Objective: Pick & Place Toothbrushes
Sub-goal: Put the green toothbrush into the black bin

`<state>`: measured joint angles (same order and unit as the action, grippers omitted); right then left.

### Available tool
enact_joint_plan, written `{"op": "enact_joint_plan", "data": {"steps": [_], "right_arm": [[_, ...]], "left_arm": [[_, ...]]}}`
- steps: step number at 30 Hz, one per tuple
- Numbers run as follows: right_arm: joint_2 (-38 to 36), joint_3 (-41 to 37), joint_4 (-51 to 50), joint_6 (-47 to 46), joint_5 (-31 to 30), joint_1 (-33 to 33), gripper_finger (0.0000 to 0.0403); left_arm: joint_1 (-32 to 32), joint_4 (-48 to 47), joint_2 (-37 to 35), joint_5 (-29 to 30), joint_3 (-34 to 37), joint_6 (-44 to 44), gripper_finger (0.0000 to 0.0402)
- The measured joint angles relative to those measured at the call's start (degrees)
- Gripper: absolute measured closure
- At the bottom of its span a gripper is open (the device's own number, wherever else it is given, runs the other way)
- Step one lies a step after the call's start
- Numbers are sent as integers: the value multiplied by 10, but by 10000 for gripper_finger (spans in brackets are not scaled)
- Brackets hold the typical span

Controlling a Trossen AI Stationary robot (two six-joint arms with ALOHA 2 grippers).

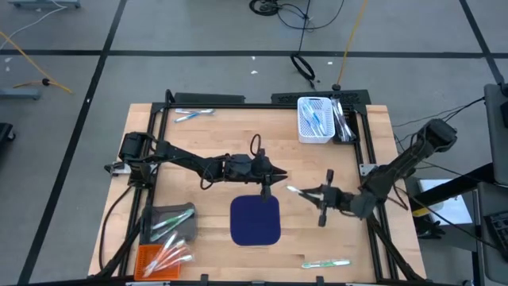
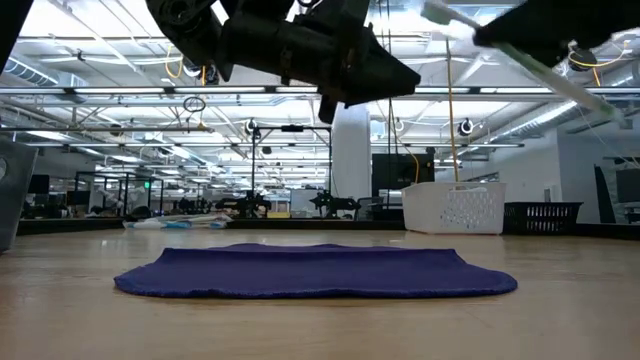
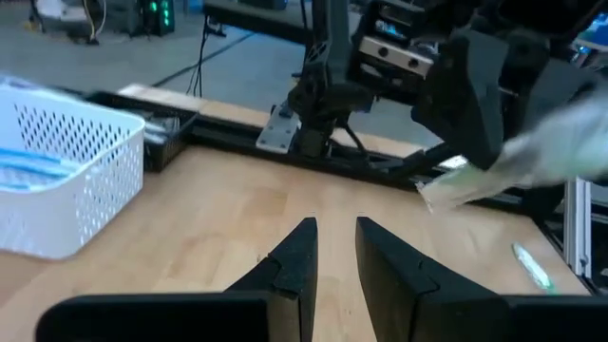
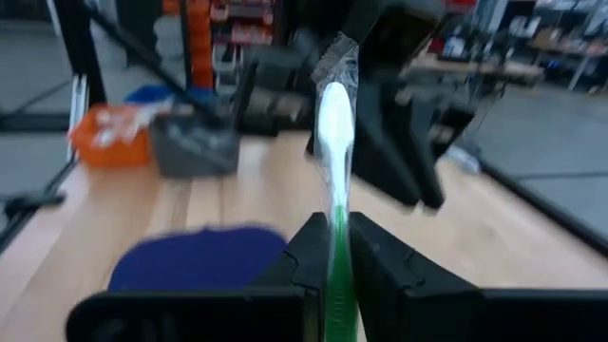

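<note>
A wide workshop floor surrounded the wooden table (image 1: 214,139), whose middle front held a navy mat (image 1: 255,220). The left arm reached in from the table's left edge, stretched across to the centre, its gripper (image 1: 270,182) held nearly level well above the mat's far edge with its fingers (image 3: 296,261) parted by a narrow gap and holding nothing. The right arm came from the right edge, bent at the elbow, its gripper (image 1: 311,191) raised beside the mat's right side and clamped on a green-and-white toothbrush (image 4: 334,133), which pointed toward the left gripper. A white basket (image 1: 315,120) with blue toothbrushes stood at the far edge. A grey bin (image 1: 169,220) and an orange bin (image 1: 161,258) at the front left held more. Loose toothbrushes lay far left (image 1: 193,114) and front right (image 1: 326,263).
</note>
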<state>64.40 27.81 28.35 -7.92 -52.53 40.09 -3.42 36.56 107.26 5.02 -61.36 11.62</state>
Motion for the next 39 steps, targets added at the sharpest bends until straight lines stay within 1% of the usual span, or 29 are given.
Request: {"op": "enact_joint_plan", "data": {"steps": [8,13,16,21,25,27,31,35,39], "right_arm": [[0,0,140,114,8,-52,381],[4,-19,251,152,89,-97,381],[11,-39,317,169,127,-125,381],[35,-58,408,169,186,-168,381],[60,-60,449,160,244,-196,381],[74,-60,463,158,256,-206,381],[94,-60,487,146,260,-221,381],[112,-60,516,144,289,-230,381],[122,-60,528,143,288,-237,381]], "left_arm": [[0,36,0,0,0,-15,327],[-2,43,0,-4,0,-30,327],[-5,52,0,-5,0,-38,327],[-8,85,0,-6,0,-42,327],[-9,109,0,-7,0,-44,327],[-11,112,0,-7,0,-44,327],[-13,113,0,-7,0,-42,327],[-13,116,0,-7,0,-40,327],[-13,118,0,-7,0,-40,327]]}}
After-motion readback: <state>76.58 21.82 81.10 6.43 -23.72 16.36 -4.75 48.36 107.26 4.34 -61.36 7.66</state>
